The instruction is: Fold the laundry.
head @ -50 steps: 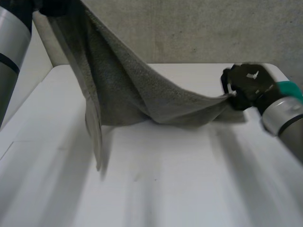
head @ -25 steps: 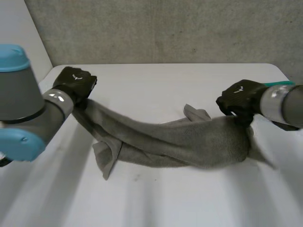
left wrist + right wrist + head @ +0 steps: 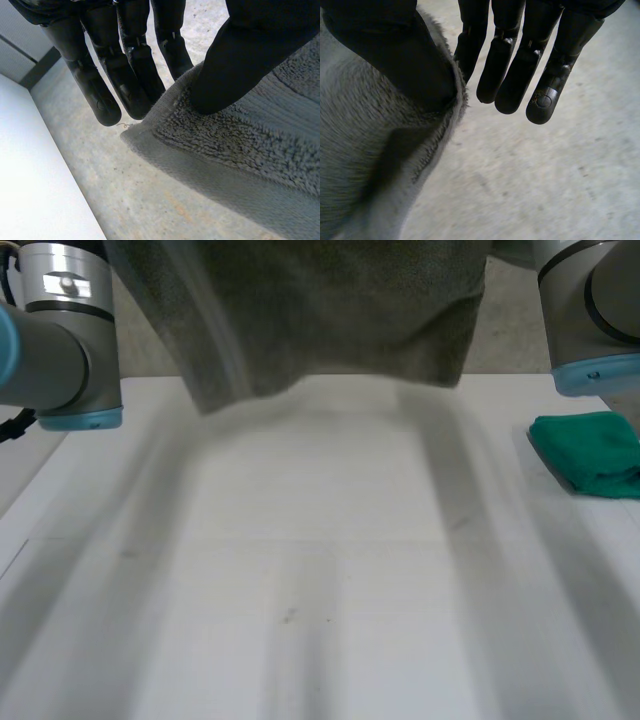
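Grey towel (image 3: pixel 330 310) hangs spread between my two hands, long axis running from one hand to the other, free edge pointing down, clear of the table (image 3: pixel 320 590). A folded green cloth (image 3: pixel 590 452) lies below my right arm. My left hand (image 3: pixel 127 62) pinches one end of the top edge, thumb against fingers; my right hand (image 3: pixel 390 50) pinches the other end. I'd lower it flat next.

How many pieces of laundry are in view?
2. A grey towel hangs above the table, pinched by the left hand and right hand; a green cloth lies on the table by the right arm. Others may be hidden.
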Action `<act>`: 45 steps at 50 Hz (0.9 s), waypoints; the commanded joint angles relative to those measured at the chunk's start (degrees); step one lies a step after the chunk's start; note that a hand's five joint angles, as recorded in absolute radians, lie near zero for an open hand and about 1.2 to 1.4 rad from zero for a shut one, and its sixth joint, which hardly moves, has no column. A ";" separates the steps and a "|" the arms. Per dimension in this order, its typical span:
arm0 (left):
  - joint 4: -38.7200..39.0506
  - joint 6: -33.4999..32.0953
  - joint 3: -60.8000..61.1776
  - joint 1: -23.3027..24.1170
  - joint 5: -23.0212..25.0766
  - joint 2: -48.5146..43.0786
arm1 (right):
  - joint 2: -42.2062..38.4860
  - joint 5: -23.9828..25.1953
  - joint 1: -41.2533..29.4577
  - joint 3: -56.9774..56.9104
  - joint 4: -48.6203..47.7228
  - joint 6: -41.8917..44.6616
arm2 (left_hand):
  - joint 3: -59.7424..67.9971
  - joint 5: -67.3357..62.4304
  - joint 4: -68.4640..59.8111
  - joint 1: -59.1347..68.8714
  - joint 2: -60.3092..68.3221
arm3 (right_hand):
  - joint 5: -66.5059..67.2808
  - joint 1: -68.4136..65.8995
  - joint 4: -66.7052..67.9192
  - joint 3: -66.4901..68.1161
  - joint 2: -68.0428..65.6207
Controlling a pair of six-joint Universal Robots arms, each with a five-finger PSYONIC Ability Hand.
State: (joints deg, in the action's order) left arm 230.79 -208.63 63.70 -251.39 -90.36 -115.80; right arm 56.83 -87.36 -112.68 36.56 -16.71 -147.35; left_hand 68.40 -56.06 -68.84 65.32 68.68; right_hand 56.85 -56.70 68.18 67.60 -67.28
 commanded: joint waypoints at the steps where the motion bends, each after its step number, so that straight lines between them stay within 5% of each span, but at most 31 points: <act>1: -3.76 2.17 12.38 -0.77 1.06 5.41 | 2.67 3.07 -1.05 7.29 17.13 0.57 | 11.60 -13.94 -11.16 14.68 11.32 | 13.15 -23.30 11.82 12.40 -12.72; 11: -16.86 1.82 30.50 -0.86 1.76 8.05 | 4.52 3.86 -1.13 29.94 37.27 4.79 | 11.60 -13.94 -11.16 14.68 11.32 | 13.15 -23.30 11.82 12.40 -12.72; 26: -23.11 2.00 40.27 -1.65 1.32 12.26 | 7.85 10.10 -0.17 49.83 26.64 0.85 | 11.60 -13.94 -11.16 14.68 11.32 | 12.38 -22.53 11.05 11.63 -11.94; 27: -23.37 2.26 40.27 -2.00 1.32 12.70 | 10.65 10.28 0.53 51.49 25.42 -1.34 | 11.60 -13.94 -11.16 14.68 11.32 | -13.94 3.79 -15.27 -14.69 14.38; 29: -23.99 2.61 40.36 -2.88 1.41 13.67 | 12.77 10.54 1.76 53.17 24.01 -3.98 | 11.60 -13.94 -11.16 14.68 11.32 | -35.15 24.99 -36.48 -35.90 35.58; 38: -24.51 2.79 40.62 -2.97 1.32 14.46 | 20.77 15.19 12.73 62.66 16.89 -24.70 | 11.60 -13.94 -11.16 14.68 11.32 | -50.02 39.87 -51.35 -50.77 50.46; 45: -25.04 2.79 40.54 -3.14 1.32 14.90 | 22.89 20.55 20.38 69.51 16.27 -31.33 | 11.60 -13.94 -11.16 14.68 11.32 | -50.05 39.89 -51.38 -50.80 50.48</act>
State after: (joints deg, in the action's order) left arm 206.03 -205.82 104.30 -254.52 -89.04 -101.17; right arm 78.38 -70.70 -97.88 100.91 -0.04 -174.25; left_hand 68.41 -56.06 -68.84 65.32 68.69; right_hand 6.78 -15.22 17.15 16.92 -18.45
